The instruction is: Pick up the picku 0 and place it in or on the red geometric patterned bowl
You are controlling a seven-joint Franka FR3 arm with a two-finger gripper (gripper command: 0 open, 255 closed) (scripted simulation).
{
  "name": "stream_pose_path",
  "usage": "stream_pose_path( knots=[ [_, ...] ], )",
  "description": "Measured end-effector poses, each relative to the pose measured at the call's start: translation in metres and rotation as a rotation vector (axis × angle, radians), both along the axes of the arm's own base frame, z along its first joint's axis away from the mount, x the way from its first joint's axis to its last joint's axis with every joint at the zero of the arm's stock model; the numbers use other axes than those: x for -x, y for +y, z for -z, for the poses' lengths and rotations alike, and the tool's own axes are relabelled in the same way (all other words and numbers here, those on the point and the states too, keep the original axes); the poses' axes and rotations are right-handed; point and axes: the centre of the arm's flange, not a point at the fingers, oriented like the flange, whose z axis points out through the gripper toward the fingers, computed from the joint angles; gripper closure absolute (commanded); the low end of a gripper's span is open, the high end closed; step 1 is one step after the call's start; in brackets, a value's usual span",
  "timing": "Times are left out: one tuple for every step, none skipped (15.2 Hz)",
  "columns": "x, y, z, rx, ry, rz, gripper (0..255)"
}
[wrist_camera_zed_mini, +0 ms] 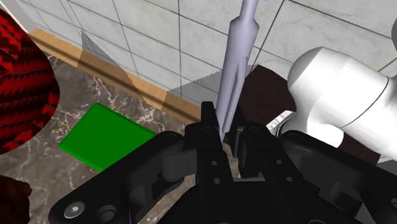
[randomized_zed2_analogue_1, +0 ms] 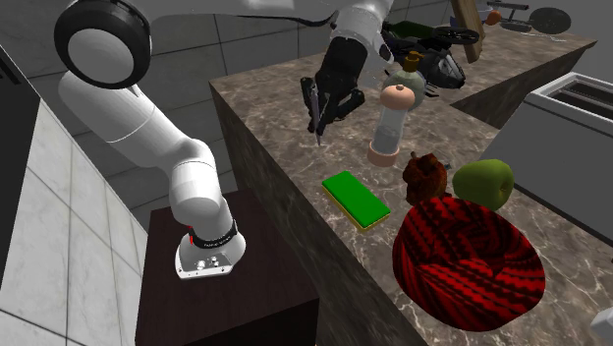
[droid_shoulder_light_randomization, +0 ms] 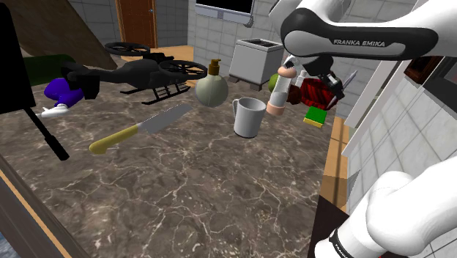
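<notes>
Second exterior view: nearest, at its right, the red-and-black patterned bowl (randomized_zed2_analogue_1: 467, 260) sits on the dark marbled tabletop (randomized_zed2_analogue_1: 285, 128). Just beyond it, toward the left, lies a flat green rectangular block (randomized_zed2_analogue_1: 356, 197). Farther back the black end effector (randomized_zed2_analogue_1: 322, 110) hangs over the tabletop, clamped shut on the slender pale grey pointed pick (randomized_zed2_analogue_1: 317, 133), tip downward, well apart from the bowl. To its right stands a pale bottle with a peach cap (randomized_zed2_analogue_1: 390, 123); farthest, a black toy helicopter (randomized_zed2_analogue_1: 444, 67).

Green block (randomized_zed2_analogue_1: 356, 200), bottle (randomized_zed2_analogue_1: 390, 123), apple (randomized_zed2_analogue_1: 483, 182) close around bowl (randomized_zed2_analogue_1: 470, 267)
</notes>
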Motion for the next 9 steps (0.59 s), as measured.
stream_pose_path(
  knots=[
    [-0.001,0.001,-0.005,0.0,0.0,0.0,255],
    [0.001,0.001,-0.01,0.0,0.0,0.0,255],
    [0.0,0.0,-0.016,0.0,0.0,0.0,255],
    [-0.001,0.001,-0.021,0.0,0.0,0.0,255],
    [-0.001,0.001,-0.026,0.0,0.0,0.0,255],
    [-0.001,0.0,-0.031,0.0,0.0,0.0,255],
    [0.0,0.002,-0.037,0.0,0.0,0.0,255],
    [0.0,0.001,-0.043,0.0,0.0,0.0,255],
    [0.001,0.001,-0.048,0.0,0.0,0.0,255]
  ],
)
